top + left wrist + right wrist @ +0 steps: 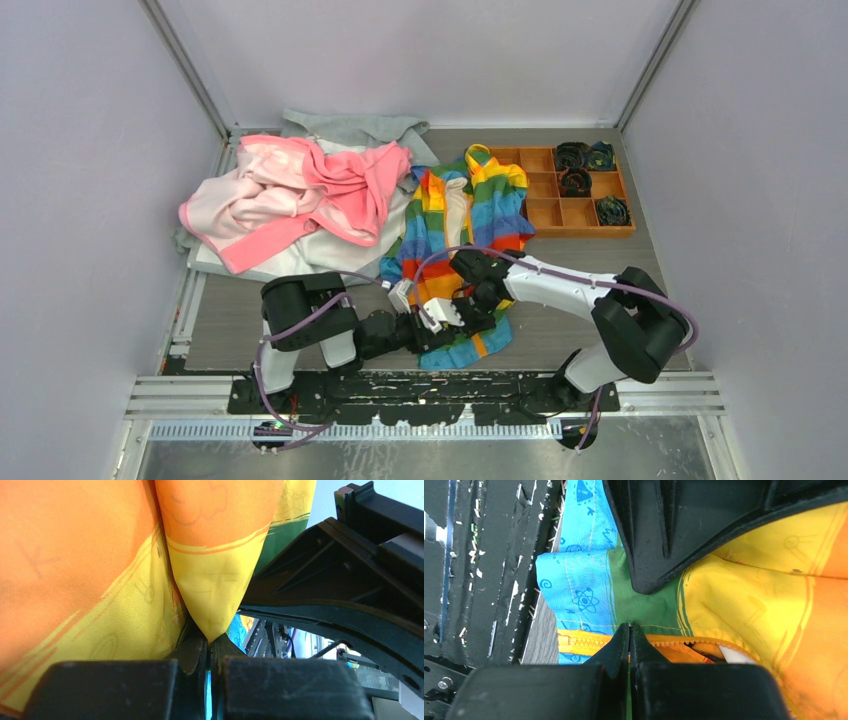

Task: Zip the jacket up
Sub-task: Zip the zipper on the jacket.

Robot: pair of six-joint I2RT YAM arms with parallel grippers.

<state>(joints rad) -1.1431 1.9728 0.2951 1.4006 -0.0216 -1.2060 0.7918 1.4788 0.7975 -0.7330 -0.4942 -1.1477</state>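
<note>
**Top view.** The jacket [470, 215] lies in the middle of the counter [225, 330], front open and cream lining showing. Its collar points away from the arms and its hem is nearest them. A pink garment [300, 190] lies to its left with a grey garment [350, 128] behind that, and a wooden tray [570, 231] sits to its right. The left tool [432, 322] and right tool [468, 308] meet close together at the hem.

**Left wrist view.** The left tool [210, 647] is fully closed and pinches a pointed fold of the jacket's yellow stripe, with orange cloth above it. The black body of the right tool sits just beside it.

**Right wrist view.** The right tool [629, 637] is closed tight on the jacket's edge, where the orange zipper [579, 641] meets the green stripe. The blue hem band lies to the left. It cannot be seen whether the zipper pull is between the pads or only tape.

**Judgement.** The step appears to be securing the bottom of the zipper before the pull.
- The left tool should anchor the hem low and taut.
- The right tool should draw straight along the teeth toward the collar, keeping loose cloth out of the track.
- A grip on tape alone would probably just drag the jacket.
</note>
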